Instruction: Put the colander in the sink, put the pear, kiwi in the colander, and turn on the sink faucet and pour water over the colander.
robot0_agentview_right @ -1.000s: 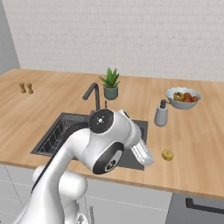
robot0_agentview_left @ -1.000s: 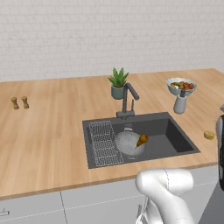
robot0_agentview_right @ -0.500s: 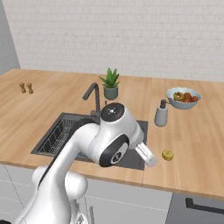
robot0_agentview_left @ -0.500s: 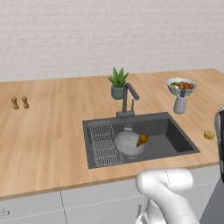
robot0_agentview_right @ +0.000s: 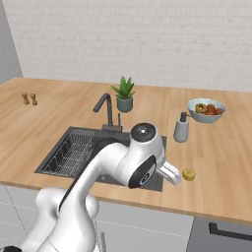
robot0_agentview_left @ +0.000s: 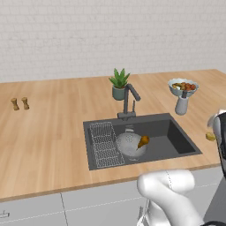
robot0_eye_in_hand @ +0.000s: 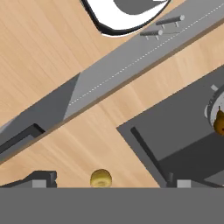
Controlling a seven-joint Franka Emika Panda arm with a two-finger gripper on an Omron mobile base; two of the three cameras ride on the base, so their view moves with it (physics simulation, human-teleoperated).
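Gripper: the gripper [robot0_eye_in_hand: 106, 186] hangs over the wooden counter [robot0_eye_in_hand: 87, 144] with its two dark finger tips [robot0_eye_in_hand: 41, 178] set wide apart, nothing between them.
Kiwi: the kiwi [robot0_eye_in_hand: 101, 178] lies on the counter in the gap between the two tips, touching neither as far as the hand view shows; in the right base view the kiwi [robot0_agentview_right: 188, 174] sits just beyond the end of the arm, near the counter's front edge.
Sink: the sink [robot0_eye_in_hand: 183, 127] lies off to one side of the hand, its near corner close to one tip; in the left base view the sink [robot0_agentview_left: 176, 141] is well to the left of the kiwi [robot0_agentview_left: 210, 136].
Colander: the colander [robot0_agentview_left: 130, 145] stands in the basin beside the wire rack [robot0_agentview_left: 103, 143], away from the hand.
Pear: the pear [robot0_agentview_left: 143, 141] rests inside the colander at its rim; in the hand view the pear [robot0_eye_in_hand: 218, 122] is at the far side of the basin.
Sink faucet: the sink faucet [robot0_agentview_left: 129, 100] stands upright behind the basin, its spout angled over it.
Soap bottle: the soap bottle [robot0_agentview_right: 181, 128] stands on the counter beyond the kiwi.
Fruit bowl: the fruit bowl [robot0_agentview_right: 206, 110] sits farther back, behind the bottle.
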